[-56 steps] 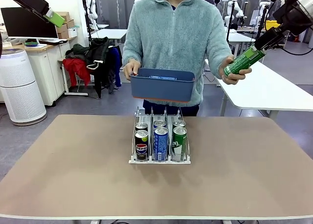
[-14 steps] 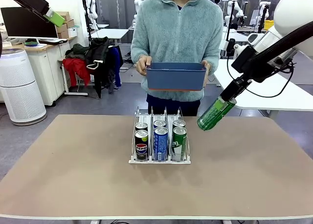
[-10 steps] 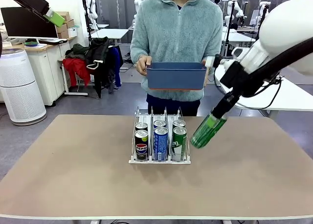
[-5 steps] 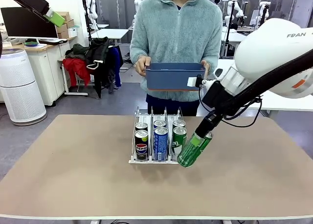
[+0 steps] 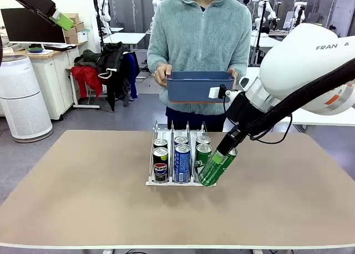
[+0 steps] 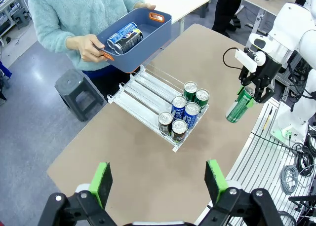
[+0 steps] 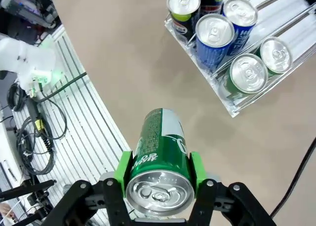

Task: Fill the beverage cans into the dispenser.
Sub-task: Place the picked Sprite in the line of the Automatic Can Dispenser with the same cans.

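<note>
The dispenser [image 5: 151, 181] [image 6: 143, 91] [image 7: 235, 107] stands mid-table with several beverage cans in the front of its three lanes: black Pepsi [image 5: 161, 165], blue [image 5: 182, 163] and green [image 5: 203, 155]. My right gripper [image 5: 228, 148] [image 6: 253, 90] [image 7: 159, 169] is shut on a green can [image 5: 216, 166] [image 6: 237, 106] [image 7: 161, 137]. The can is tilted, low over the table by the dispenser's front right corner. My left gripper [image 5: 57, 14] [image 6: 158, 179] hangs open and empty, high at the far left. The person holds a blue bin [image 5: 199, 87] [image 6: 148, 37] with more cans [image 6: 123, 36] behind the dispenser.
The brown table [image 5: 83, 198] is bare to the left, right and front of the dispenser. A wire rack [image 7: 94, 137] with cables runs along the table's near edge. A white air purifier [image 5: 22, 98] and other tables stand beyond the table.
My right gripper has carried the green can down and left, from the person's hand to the dispenser's front right corner. The person keeps holding the bin; the left arm is still.
</note>
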